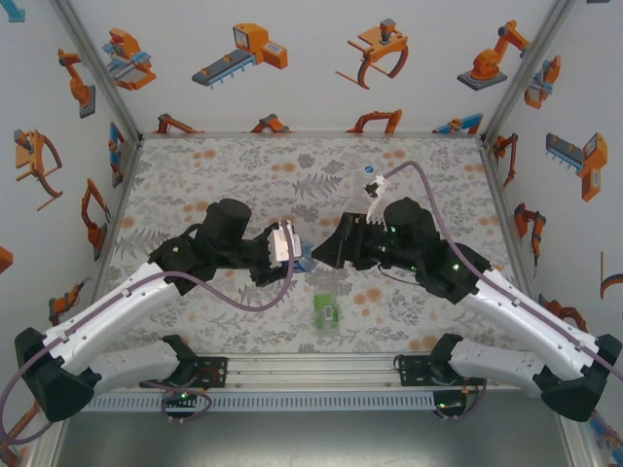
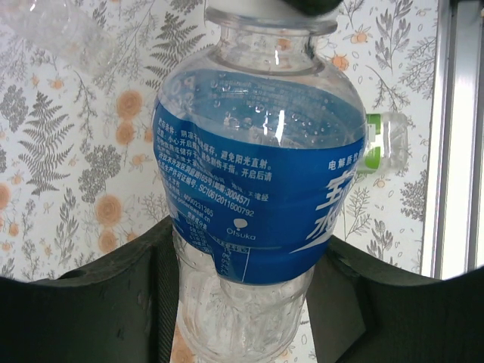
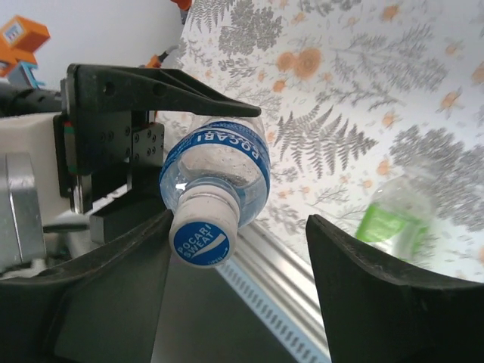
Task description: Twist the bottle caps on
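Blue-labelled bottle [image 3: 219, 162] reads POCARI; its cap [image 3: 200, 240] reads POCARI SWEAT.

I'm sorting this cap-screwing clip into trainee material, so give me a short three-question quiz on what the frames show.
1. True or false: the right gripper is clamped shut on the white cap.
2. The held bottle in the left gripper has which label? A green, B blue, C none.
3. Fill in: the green-label bottle rests on the ___.
Key: 1 false, its jaws stand apart; 2 B; 3 table.
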`<act>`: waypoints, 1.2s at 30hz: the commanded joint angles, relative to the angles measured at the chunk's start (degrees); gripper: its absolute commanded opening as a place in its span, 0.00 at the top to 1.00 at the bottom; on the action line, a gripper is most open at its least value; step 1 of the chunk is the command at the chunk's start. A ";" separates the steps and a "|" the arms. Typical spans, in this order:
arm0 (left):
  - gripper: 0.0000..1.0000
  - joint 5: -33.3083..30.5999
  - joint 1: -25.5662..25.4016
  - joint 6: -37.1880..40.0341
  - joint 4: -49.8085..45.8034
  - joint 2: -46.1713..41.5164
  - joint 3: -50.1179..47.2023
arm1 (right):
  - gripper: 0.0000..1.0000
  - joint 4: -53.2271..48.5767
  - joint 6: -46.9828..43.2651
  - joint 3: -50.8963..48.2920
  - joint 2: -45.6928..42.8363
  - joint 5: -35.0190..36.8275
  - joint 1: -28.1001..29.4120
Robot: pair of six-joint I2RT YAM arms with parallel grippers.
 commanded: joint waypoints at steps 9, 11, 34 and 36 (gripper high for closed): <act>1.00 8.27 -0.18 0.54 -5.04 -0.33 3.54 | 0.36 0.66 -47.91 6.36 -3.56 -16.95 0.33; 1.00 8.96 -0.18 0.44 -5.69 -0.59 3.61 | 0.38 -1.56 -56.35 7.75 -2.95 -21.98 0.35; 1.00 15.08 -0.41 -1.08 -8.35 -0.07 5.28 | 0.57 -5.12 -82.59 5.92 -1.57 -32.72 0.29; 1.00 15.11 -0.44 -1.10 -8.44 0.04 5.23 | 0.58 -5.12 -82.55 5.88 -1.41 -33.14 0.40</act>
